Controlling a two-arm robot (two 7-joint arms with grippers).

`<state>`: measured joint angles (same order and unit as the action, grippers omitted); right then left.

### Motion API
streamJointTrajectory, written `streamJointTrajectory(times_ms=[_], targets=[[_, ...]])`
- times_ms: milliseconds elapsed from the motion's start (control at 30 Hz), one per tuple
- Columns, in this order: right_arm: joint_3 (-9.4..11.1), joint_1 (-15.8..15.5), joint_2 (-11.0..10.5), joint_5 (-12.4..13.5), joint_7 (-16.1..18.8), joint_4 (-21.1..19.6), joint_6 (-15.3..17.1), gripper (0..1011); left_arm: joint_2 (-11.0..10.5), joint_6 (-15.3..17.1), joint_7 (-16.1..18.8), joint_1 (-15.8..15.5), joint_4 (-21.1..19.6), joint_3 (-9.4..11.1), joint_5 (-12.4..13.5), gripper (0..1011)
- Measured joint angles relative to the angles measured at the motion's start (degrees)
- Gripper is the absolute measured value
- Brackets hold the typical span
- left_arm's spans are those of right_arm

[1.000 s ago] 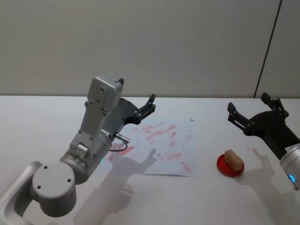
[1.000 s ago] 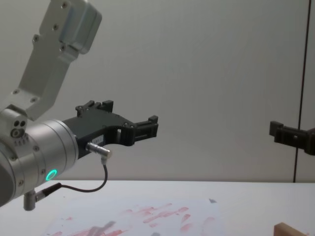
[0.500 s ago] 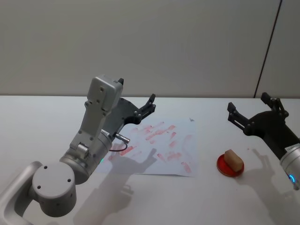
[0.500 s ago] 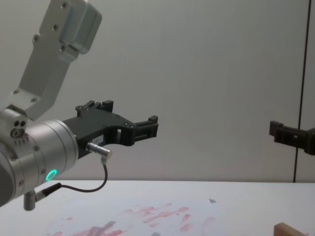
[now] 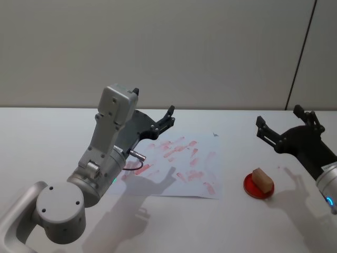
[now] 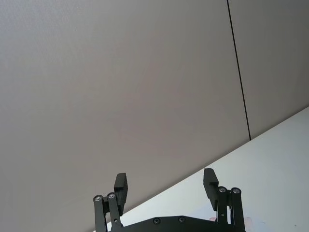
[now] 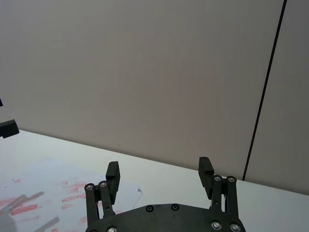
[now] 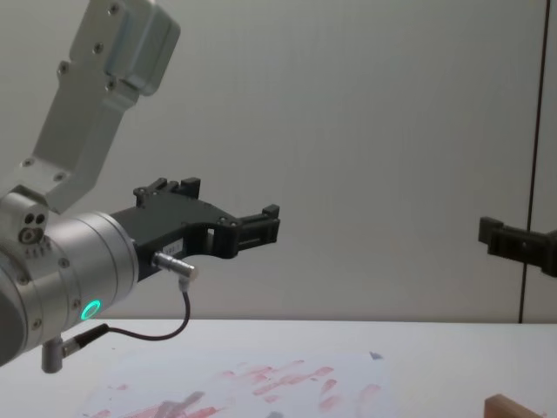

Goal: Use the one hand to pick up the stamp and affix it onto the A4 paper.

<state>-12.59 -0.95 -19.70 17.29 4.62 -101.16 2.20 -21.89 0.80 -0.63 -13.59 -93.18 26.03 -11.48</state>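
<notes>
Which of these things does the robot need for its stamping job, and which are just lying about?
For the job: stamp; A4 paper; right gripper, open near the stamp.
Just there: red dish under the stamp; left gripper, open, above the paper.

Nothing can be read in any of the views; the red-pink marks [image 5: 174, 149] on the A4 paper [image 5: 208, 171] are smudges, with no letters, numbers or signs to make out in them; the black body of the left claw [image 6: 165, 180] carries a small pale sticker [image 8: 201, 248] in the chest view, and whatever is printed on it is too small to tell.
</notes>
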Motion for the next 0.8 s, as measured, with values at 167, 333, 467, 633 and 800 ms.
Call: streamJointTrajectory(times_ms=[167,333,467,633,800], targets=[[0.55,-0.51,-0.82,1.48,1.02,-0.24,1.24,1001,0.00,0.00,0.00,0.00,0.00,0.00,0.00,1003],[1.36,-1.47,-2.24,3.38,2.18,-1.06,3.15,1001,0.00,0.00,0.00,0.00,0.00,0.00,0.00,1002],[2.20,-2.65,-3.84,4.91,3.21,-1.89,5.20,1001,0.00,0.00,0.00,0.00,0.00,0.00,0.00,1002],[2.91,-3.82,-5.45,5.58,4.04,-2.46,7.06,1001,0.00,0.00,0.00,0.00,0.00,0.00,0.00,1003],[3.35,-4.81,-6.95,5.34,5.37,-2.63,8.69,1001,0.00,0.00,0.00,0.00,0.00,0.00,0.00,1002]])
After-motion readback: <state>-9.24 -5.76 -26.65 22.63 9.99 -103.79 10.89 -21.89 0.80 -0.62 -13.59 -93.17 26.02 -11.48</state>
